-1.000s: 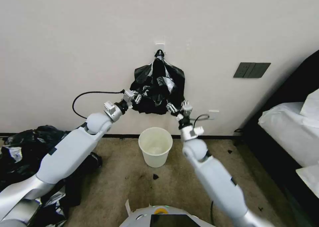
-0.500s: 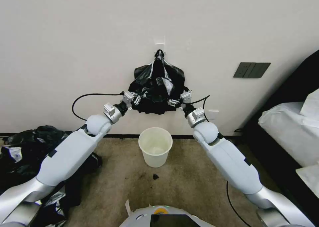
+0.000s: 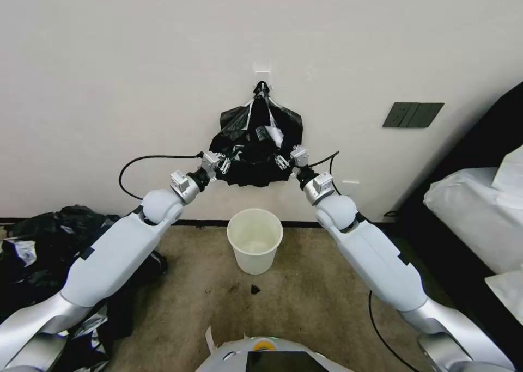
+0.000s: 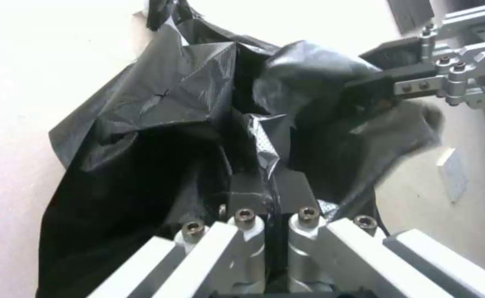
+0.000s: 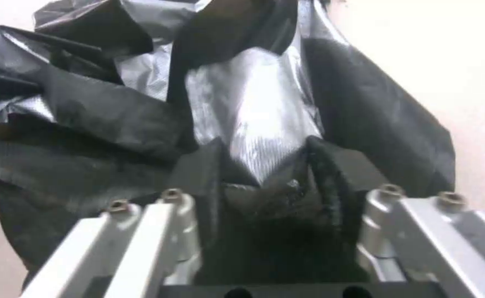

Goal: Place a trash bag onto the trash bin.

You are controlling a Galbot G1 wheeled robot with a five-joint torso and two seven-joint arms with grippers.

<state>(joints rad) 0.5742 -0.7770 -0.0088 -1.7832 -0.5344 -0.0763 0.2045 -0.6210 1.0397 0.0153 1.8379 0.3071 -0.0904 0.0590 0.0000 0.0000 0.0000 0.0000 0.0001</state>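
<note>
Black trash bag [image 3: 256, 143] hanging vertical, wall-side.

Trash bag [image 3: 256, 143] on wall above trash bin [image 3: 254, 240]

No legible text, labels, brands, nos. or signs anywhere in the 3 views.
</note>
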